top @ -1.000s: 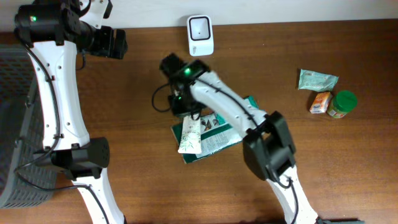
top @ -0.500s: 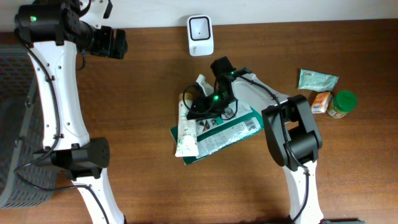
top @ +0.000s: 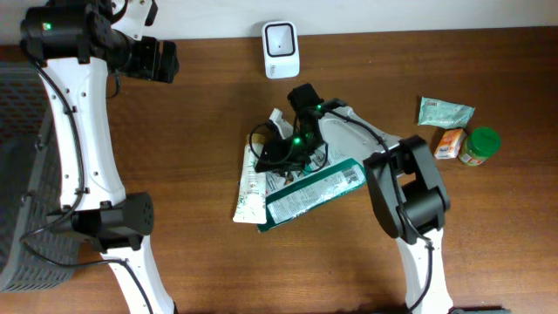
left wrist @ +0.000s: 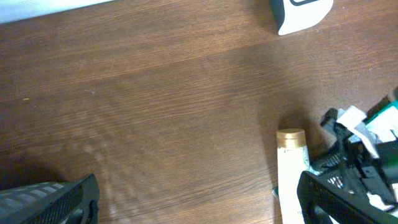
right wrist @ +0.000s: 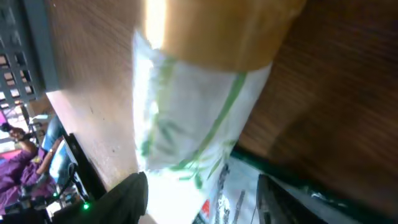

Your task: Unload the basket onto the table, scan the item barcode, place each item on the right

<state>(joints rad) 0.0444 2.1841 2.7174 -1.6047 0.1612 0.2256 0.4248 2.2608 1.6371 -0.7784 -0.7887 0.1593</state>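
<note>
A white tube (top: pixel 249 190) with a gold cap (left wrist: pixel 291 138) lies partly on a green packet (top: pixel 318 190) in the middle of the table. My right gripper (top: pixel 284 153) hovers low over the tube's cap end. In the right wrist view its jaws stand apart, open, with the tube (right wrist: pixel 186 106) lying loose between them over the packet (right wrist: pixel 239 199). The white scanner (top: pixel 281 50) stands at the table's back edge. My left gripper (top: pixel 159 61) is open and empty, high at the back left. The left wrist view shows bare wood between its fingers (left wrist: pixel 62 199).
At the right of the table sit a green sachet (top: pixel 445 112), a small orange box (top: pixel 449 144) and a green-lidded jar (top: pixel 479 146). A grey basket (top: pixel 17 139) stands off the left edge. The scanner (left wrist: pixel 301 12) shows at the top of the left wrist view.
My right gripper swung right, then settled over the tube's cap end and opened. The tube has slid left, lower on the packet. The left arm has not moved.
</note>
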